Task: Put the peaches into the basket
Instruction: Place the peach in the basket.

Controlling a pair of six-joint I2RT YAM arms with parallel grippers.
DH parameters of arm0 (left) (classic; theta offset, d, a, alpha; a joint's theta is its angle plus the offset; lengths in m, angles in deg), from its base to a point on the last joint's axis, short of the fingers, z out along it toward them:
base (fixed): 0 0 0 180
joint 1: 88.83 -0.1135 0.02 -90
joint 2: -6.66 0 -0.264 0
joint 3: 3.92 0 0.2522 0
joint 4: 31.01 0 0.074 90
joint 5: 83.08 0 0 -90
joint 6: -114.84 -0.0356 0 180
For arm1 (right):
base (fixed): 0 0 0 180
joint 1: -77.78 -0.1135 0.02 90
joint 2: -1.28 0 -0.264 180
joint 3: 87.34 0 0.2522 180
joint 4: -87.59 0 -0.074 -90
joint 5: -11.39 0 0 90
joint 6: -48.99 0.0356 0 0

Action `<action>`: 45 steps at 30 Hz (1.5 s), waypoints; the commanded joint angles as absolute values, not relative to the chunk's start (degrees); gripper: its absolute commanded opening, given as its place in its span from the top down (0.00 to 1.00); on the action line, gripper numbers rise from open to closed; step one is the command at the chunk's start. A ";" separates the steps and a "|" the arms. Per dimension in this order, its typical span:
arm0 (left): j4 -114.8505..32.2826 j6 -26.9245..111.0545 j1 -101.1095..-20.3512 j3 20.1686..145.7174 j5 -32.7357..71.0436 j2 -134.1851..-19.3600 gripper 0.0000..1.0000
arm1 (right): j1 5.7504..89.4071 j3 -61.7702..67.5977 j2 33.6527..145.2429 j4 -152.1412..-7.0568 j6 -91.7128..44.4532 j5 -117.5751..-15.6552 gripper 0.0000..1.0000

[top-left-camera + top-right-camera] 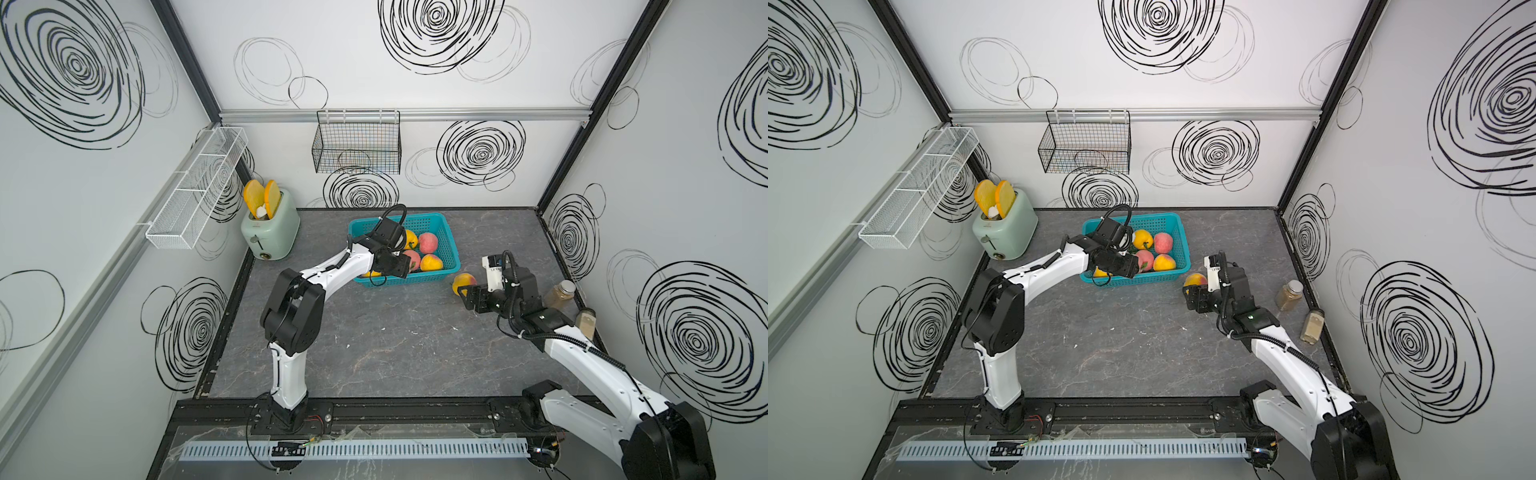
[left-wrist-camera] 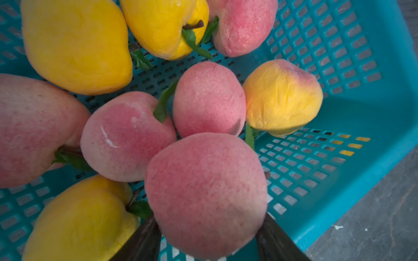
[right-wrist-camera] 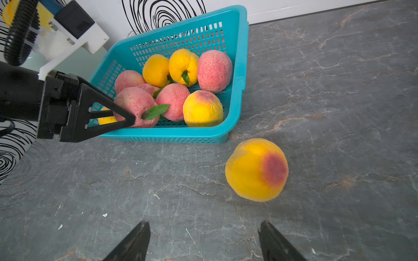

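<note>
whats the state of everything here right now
left end effector, shut on the pink peach over the basket
right end effector, open, empty
yellow peach, loose on the table, outside the basket
other peaches, lying in the basket
basket, upright on the table
toaster, two toast slices sticking up
wire basket, hanging up
</note>
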State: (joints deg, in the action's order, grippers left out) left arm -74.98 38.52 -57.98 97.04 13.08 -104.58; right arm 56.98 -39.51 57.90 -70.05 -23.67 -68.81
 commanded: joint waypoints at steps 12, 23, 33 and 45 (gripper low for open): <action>-76.00 36.92 -57.23 95.44 10.84 -106.09 0.32 | 57.13 -40.00 57.36 -69.68 -24.05 -68.41 0.20; -79.04 36.03 -56.13 98.23 8.86 -108.91 0.21 | 57.14 -40.26 57.33 -69.77 -24.05 -68.33 0.20; -78.87 36.08 -55.87 99.67 7.37 -107.62 0.09 | 57.13 -40.16 56.83 -69.36 -24.05 -68.55 0.20; -77.99 36.03 -55.85 100.81 7.34 -103.33 0.07 | 57.13 -40.11 56.79 -69.11 -23.96 -68.59 0.20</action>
State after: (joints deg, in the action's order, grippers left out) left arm -78.11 36.81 -56.19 99.00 7.94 -106.64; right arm 56.98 -39.64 57.90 -70.03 -23.67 -68.53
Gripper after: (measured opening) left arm 0.927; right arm 0.796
